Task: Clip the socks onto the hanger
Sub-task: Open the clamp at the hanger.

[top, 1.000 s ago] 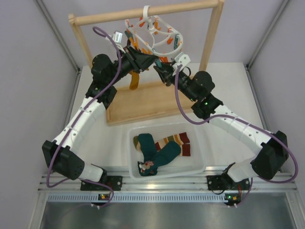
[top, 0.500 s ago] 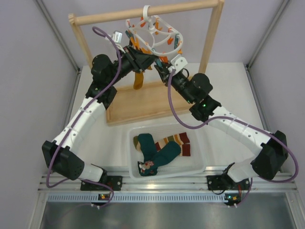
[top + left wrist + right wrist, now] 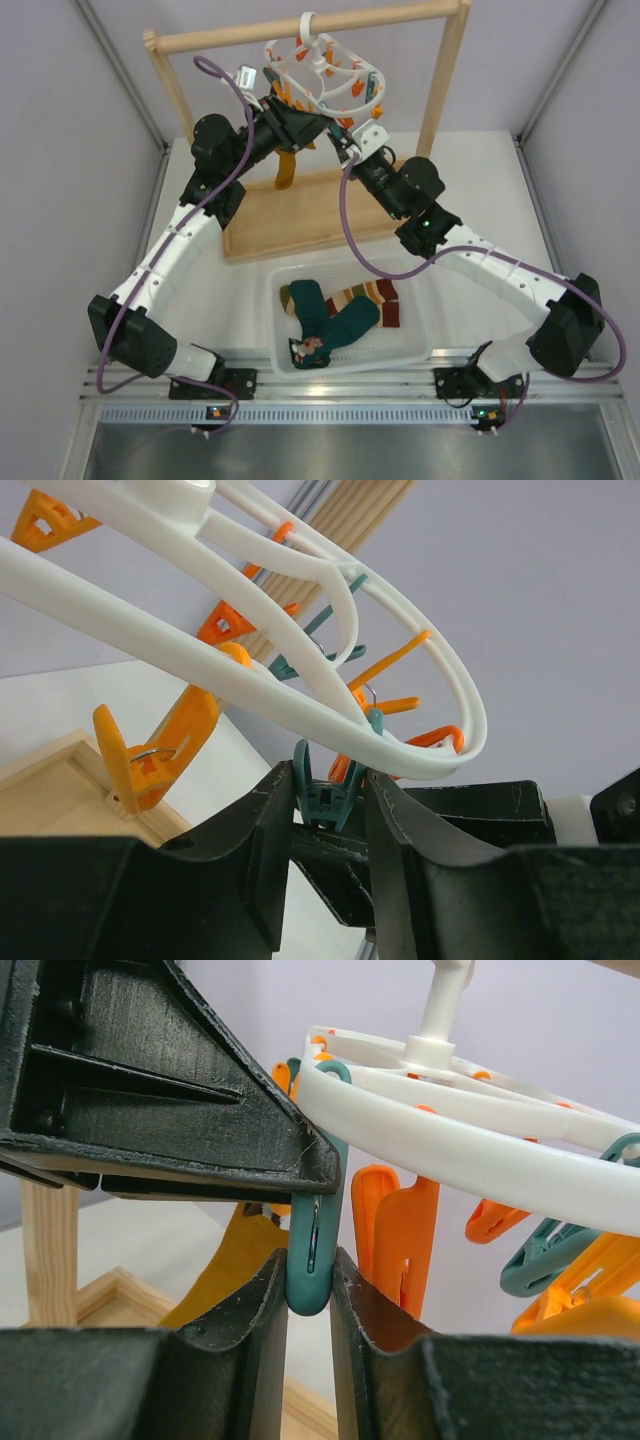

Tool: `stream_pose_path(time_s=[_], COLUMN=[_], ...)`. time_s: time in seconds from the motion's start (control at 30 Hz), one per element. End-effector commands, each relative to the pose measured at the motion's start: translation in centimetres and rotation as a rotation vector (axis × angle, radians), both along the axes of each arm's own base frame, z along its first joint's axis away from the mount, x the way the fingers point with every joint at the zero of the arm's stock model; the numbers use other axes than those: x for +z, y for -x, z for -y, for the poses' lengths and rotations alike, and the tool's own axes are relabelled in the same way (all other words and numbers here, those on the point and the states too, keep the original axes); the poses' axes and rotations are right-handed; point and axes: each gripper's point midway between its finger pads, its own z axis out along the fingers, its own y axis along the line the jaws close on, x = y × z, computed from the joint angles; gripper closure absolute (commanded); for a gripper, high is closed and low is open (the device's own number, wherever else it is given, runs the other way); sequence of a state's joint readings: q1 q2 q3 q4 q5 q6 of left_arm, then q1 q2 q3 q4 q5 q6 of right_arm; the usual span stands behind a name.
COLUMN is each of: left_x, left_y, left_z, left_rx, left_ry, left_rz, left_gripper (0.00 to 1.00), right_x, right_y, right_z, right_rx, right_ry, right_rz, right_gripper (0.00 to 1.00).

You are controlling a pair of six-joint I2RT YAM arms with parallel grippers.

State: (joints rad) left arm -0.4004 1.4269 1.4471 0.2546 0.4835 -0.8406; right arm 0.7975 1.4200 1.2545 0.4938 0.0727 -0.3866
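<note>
White plastic bin (image 3: 350, 362) on the desk (image 3: 480, 190), just ahead of the arm bases. Inside it: two dark teal socks (image 3: 325, 315) lying crossed, one with a small face on it, and a striped sock (image 3: 377, 292) in brown, red and cream, tucked partly under them.

Behind the bin, a flat wooden tray (image 3: 300, 225) with a wooden rail (image 3: 230, 35) high over it. Hooked on the rail, the white ring hanger (image 3: 450, 1155) with its orange and teal clips. Below the ring, a yellow-brown sock (image 3: 285, 172) hanging down over the tray, top end hidden.

Left end effector (image 3: 328, 780) partly open and opening, at a teal clip (image 3: 320, 798) under the ring. Right end effector (image 3: 310, 1265) almost closed, pinching the bottom end of the teal clip from both sides, with a left finger touching the top of it.
</note>
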Motion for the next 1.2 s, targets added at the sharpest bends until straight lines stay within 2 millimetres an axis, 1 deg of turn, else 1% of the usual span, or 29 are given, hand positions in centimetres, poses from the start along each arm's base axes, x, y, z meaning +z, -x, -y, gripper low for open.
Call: stream_pose_path(time_s=[0.0,0.07,0.2,0.23,0.33,0.37,0.4,0.43,0.47,0.5,0.53,0.57,0.6,0.63,0.67,0.7,0.73,0.77,0.8,0.83,0.87,0.9,0.93,0.97,1.03,1.07,1.17], left_x=[2.0,1.8,1.6,1.7,1.7,1.8,1.8,1.8,1.7,1.7,1.6,1.4,1.4,1.4,1.2,1.2,1.2,1.2,1.2,1.1,1.0,1.0,0.9,1.0,1.0,1.0,0.8], left_y=[-0.6,-0.7,-0.9,-0.9,-0.9,-0.8,-0.8,-0.8,-0.9,-0.9,-0.9,-1.0,-1.0,-1.1,-1.1,-1.2,-1.2,-1.2,-1.2,-1.3,-1.3,-1.2,-1.2,-1.2,-1.2,-1.3,-1.3], left_z=[-0.9,-0.8,-0.8,-0.8,-0.9,-1.0,-1.0,-1.0,-1.0,-1.1,-1.0,-1.1,-1.1,-1.2,-1.2,-1.2,-1.2,-1.2,-1.2,-1.1,-1.2,-1.1,-1.1,-1.1,-1.1,-1.1,-1.0], left_rx=[0.049,0.047,0.050,0.053,0.061,0.063,0.063,0.063,0.068,0.070,0.070,0.075,0.079,0.082,0.081,0.082,0.085,0.083,0.085,0.084,0.084,0.079,0.081,0.078,0.081,0.081,0.073], left_ry=[0.052,0.048,0.046,0.046,0.044,0.045,0.043,0.041,0.039,0.038,0.032,0.029,0.027,0.024,0.022,0.020,0.020,0.019,0.019,0.018,0.017,0.015,0.014,0.014,0.011,0.010,0.007], left_rz=[0.039,0.036,0.032,0.034,0.038,0.041,0.044,0.046,0.046,0.045,0.044,0.043,0.043,0.046,0.045,0.047,0.047,0.046,0.048,0.045,0.044,0.043,0.043,0.044,0.048,0.046,0.043], left_gripper=[0.62,0.63,0.80,0.86,0.96,1.00,1.00,1.00,1.00,1.00,1.00,1.00,1.00,1.00,1.00,1.00,1.00,1.00,1.00,1.00,1.00,1.00,1.00,1.00,1.00,1.00,1.00], right_x=[5.2,5.3,5.2,5.2,4.9,4.7,4.3,4.2,3.7,2.6,2.7,1.7,0.1,-0.5,-1.2,-1.3,-3.5,-4.4,-4.6,-7.2,-7.7,-9.4,-10.6,-13.0,-15.3,-17.1,-20.2], right_y=[1.6,1.7,1.7,1.8,2.0,2.0,1.9,2.0,1.9,1.9,2.3,2.4,2.4,2.8,3.2,3.8,4.3,4.8,5.7,6.7,7.3,8.0,9.2,10.2,11.4,12.4,13.1], right_z=[1.1,1.1,0.9,0.9,0.7,0.8,0.8,1.1,1.2,1.2,1.5,1.7,1.8,2.3,2.5,3.1,3.1,3.2,3.5,3.4,3.4,3.6,3.4,3.7,3.7,4.2,4.4], right_rx=[-0.023,-0.029,-0.026,-0.021,-0.012,-0.014,-0.012,-0.013,-0.010,-0.005,0.003,0.004,0.007,0.025,0.039,0.059,0.105,0.133,0.172,0.239,0.273,0.295,0.356,0.383,0.445,0.470,0.515], right_ry=[-0.093,-0.093,-0.084,-0.081,-0.079,-0.081,-0.077,-0.076,-0.077,-0.054,-0.065,-0.052,-0.007,-0.011,0.001,0.000,0.044,0.063,0.080,0.137,0.155,0.199,0.262,0.335,0.419,0.476,0.594], right_rz=[0.140,0.146,0.150,0.151,0.141,0.129,0.112,0.100,0.076,0.037,0.016,-0.011,-0.065,-0.095,-0.126,-0.143,-0.220,-0.256,-0.270,-0.345,-0.357,-0.405,-0.407,-0.471,-0.503,-0.557,-0.587], right_gripper=[1.00,1.00,1.00,1.00,1.00,0.95,0.87,0.72,0.64,0.57,0.44,0.39,0.36,0.29,0.27,0.24,0.19,0.17,0.16,0.13,0.13,0.11,0.04,0.01,0.00,0.00,0.01])
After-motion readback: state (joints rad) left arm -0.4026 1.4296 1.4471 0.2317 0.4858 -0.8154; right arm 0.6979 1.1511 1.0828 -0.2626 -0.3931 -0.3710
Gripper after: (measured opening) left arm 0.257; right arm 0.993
